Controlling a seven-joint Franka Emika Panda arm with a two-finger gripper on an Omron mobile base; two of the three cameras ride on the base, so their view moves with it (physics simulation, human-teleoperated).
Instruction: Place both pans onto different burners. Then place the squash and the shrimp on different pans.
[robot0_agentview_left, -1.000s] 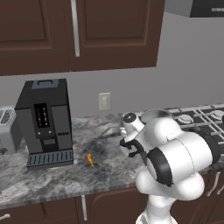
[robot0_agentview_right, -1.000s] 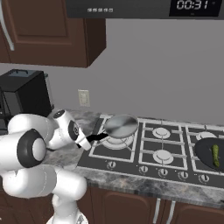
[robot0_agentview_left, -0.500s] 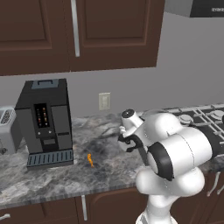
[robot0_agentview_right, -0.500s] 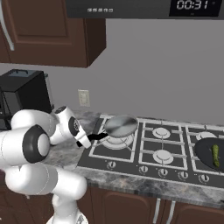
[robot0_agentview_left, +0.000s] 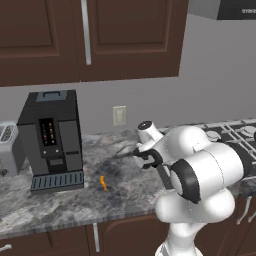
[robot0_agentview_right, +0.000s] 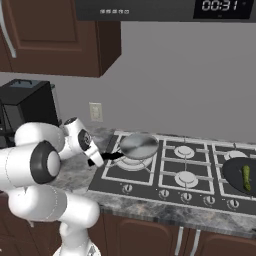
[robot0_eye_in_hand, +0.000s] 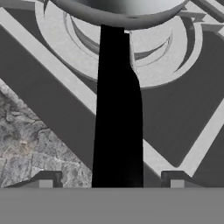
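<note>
Since the silver pan (robot0_agentview_right: 138, 145) already sits on the burner (robot0_agentview_right: 131, 161) at the cooktop's back left corner, with the fingers (robot0_eye_in_hand: 111, 180) spread either side of its black handle (robot0_eye_in_hand: 117, 122) and not gripping, I'd say the pan-placing step is basically done. The black pan (robot0_agentview_right: 239, 171) with the squash (robot0_agentview_right: 246, 177) is over at the right edge. Next up, I reckon, is the shrimp (robot0_agentview_left: 103, 183) near the tabletop's front edge, by the coffee machine (robot0_agentview_left: 51, 140); the handle's in the way, so back off straight.
</note>
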